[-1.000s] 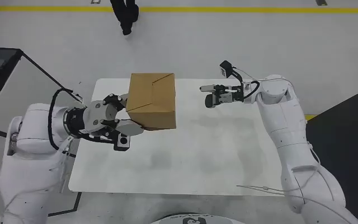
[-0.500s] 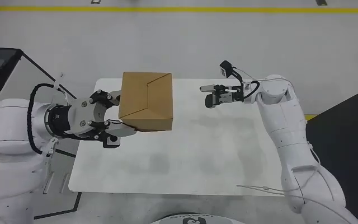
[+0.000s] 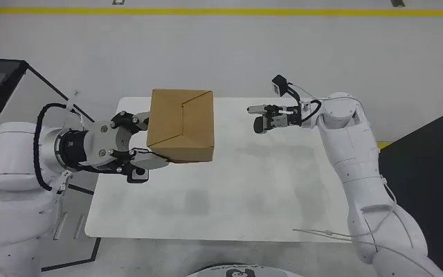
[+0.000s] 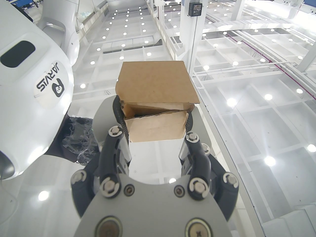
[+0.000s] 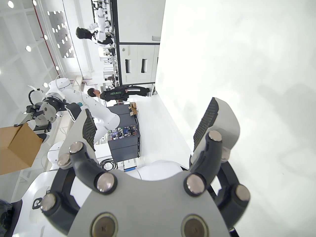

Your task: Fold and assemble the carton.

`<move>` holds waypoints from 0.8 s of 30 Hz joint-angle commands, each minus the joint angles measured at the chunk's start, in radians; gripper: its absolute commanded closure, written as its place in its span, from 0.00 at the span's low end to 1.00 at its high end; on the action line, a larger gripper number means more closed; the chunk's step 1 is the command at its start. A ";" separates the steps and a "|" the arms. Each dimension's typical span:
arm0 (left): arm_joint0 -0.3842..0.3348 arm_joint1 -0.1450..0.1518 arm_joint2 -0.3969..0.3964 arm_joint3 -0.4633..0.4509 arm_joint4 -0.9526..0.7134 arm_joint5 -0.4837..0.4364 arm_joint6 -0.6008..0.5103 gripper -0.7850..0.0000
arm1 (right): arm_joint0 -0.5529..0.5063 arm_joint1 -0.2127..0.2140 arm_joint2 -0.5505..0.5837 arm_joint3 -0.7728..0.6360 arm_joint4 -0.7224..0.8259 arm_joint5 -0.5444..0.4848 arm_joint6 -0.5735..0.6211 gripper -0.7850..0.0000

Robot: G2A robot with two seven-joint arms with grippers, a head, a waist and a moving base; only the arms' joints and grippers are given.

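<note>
Box (image 3: 181,124) sits farther left than a second ago, left pincer (image 4: 155,115) clamped on its flap (image 4: 155,128), right pincer (image 5: 150,118) apart. Probably light, stiff, crushable: hold by edges.

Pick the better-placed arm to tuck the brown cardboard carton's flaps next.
Right, probably. The right gripper is open and empty beside the brown cardboard carton; the left gripper is clamped on it.

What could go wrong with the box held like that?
The left hand pinches the carton only by the ragged flaps at one end, so a flap might tear or slip free. The right hand is open and well apart, giving no support; the carton hangs by the table's edge, so a drop might land off it.
</note>
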 commanded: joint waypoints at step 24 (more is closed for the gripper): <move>0.103 -0.050 0.165 0.172 -0.003 -0.098 -0.122 1.00 | 0.000 0.000 0.000 0.000 0.000 0.000 0.000 0.00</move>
